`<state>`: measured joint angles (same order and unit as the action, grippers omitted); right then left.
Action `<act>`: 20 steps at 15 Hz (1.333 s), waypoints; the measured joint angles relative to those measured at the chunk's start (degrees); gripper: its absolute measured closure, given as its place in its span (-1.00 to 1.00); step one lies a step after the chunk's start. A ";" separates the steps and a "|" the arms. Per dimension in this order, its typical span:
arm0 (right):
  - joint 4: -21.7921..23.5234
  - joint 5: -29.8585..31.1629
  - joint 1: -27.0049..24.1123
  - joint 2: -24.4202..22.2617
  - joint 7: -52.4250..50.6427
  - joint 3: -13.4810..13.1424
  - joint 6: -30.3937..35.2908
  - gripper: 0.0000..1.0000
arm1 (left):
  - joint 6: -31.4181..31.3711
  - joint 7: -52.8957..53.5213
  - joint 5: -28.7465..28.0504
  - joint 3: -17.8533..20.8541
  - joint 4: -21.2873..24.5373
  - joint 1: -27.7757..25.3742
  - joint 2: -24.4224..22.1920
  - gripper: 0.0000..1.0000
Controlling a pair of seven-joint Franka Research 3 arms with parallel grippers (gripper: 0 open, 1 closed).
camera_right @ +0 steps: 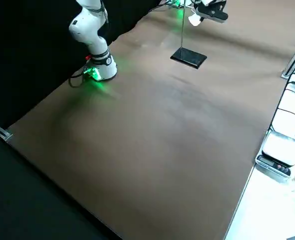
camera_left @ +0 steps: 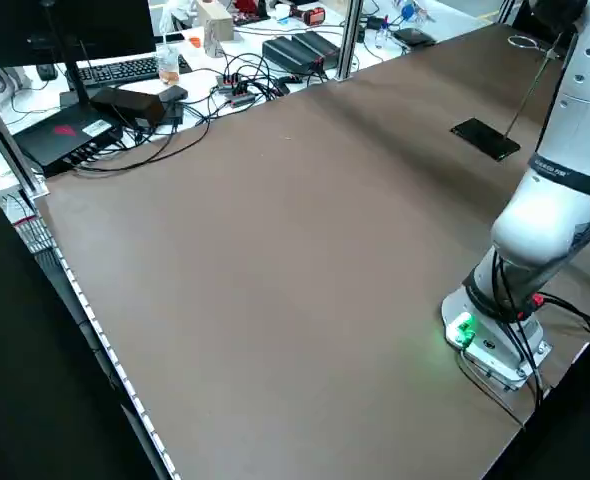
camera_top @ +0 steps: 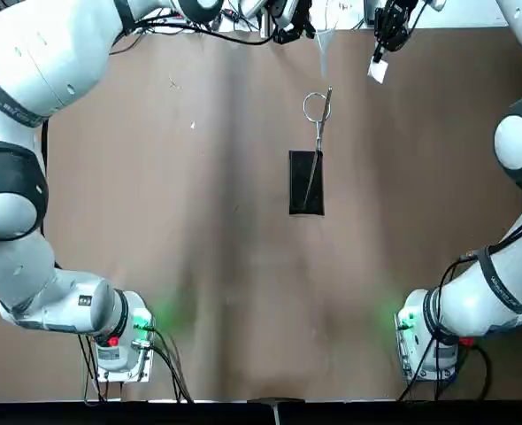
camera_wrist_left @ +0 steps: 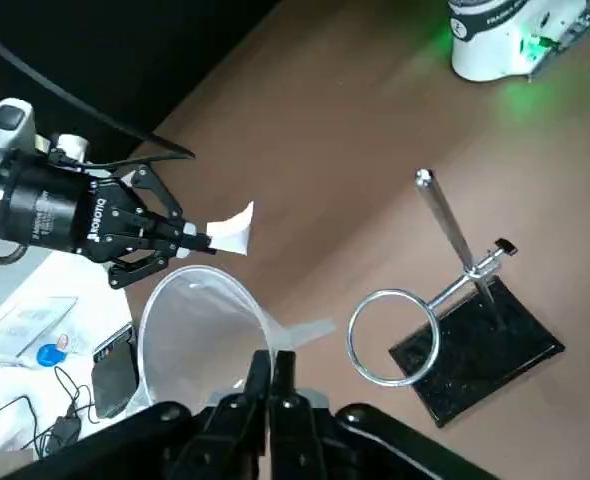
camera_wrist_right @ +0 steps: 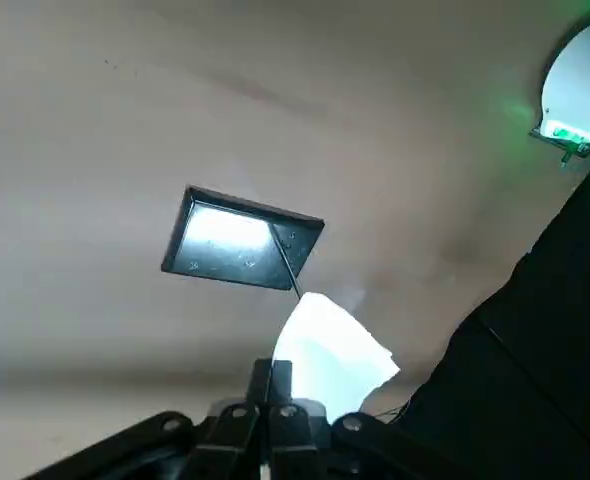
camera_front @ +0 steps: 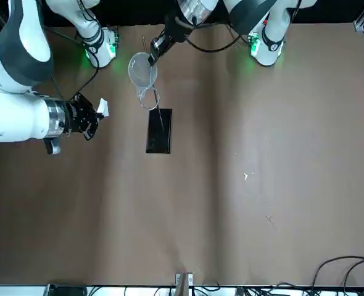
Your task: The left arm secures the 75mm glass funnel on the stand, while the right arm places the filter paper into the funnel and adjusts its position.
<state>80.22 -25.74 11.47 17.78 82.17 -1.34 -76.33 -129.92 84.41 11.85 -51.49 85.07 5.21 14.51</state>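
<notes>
Neither half of the task is judged complete. The glass funnel (camera_front: 142,70) is held aloft by the left gripper (camera_wrist_left: 272,372), whose fingers are closed on the funnel's rim; in the front view the funnel hangs just at twelve o'clock of the ring (camera_front: 148,98) of the stand (camera_front: 158,131), close above it but not seated, with its stem seemingly not yet threaded through the ring. The stand rests near the middle of the table (camera_front: 262,216), its ring seen empty in the left wrist view. The filter paper (camera_front: 103,107) is pinched between the closed fingers of the right gripper (camera_wrist_right: 272,385), held in the air at about nine o'clock of the stand in the front view, well apart from the funnel. What remains: the funnel is to be lowered into the ring and steadied, then the paper brought across, dropped into the cone and adjusted.
</notes>
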 joint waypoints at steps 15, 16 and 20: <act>-0.12 -0.74 0.62 0.00 0.64 0.06 -0.04 0.98 | -0.70 1.23 -5.24 -0.38 6.78 1.13 0.00 0.95; -0.12 -1.02 0.70 0.00 0.65 0.07 -0.04 0.98 | -1.04 1.23 -5.26 -0.39 7.06 1.18 0.00 0.94; -0.14 -3.00 0.74 0.00 1.03 0.07 -0.04 0.98 | -3.91 1.23 -5.75 -0.40 9.57 1.37 0.00 0.94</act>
<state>80.08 -28.74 12.22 17.78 83.20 -1.27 -76.37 -133.83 85.64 6.10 -51.89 94.64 6.59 14.51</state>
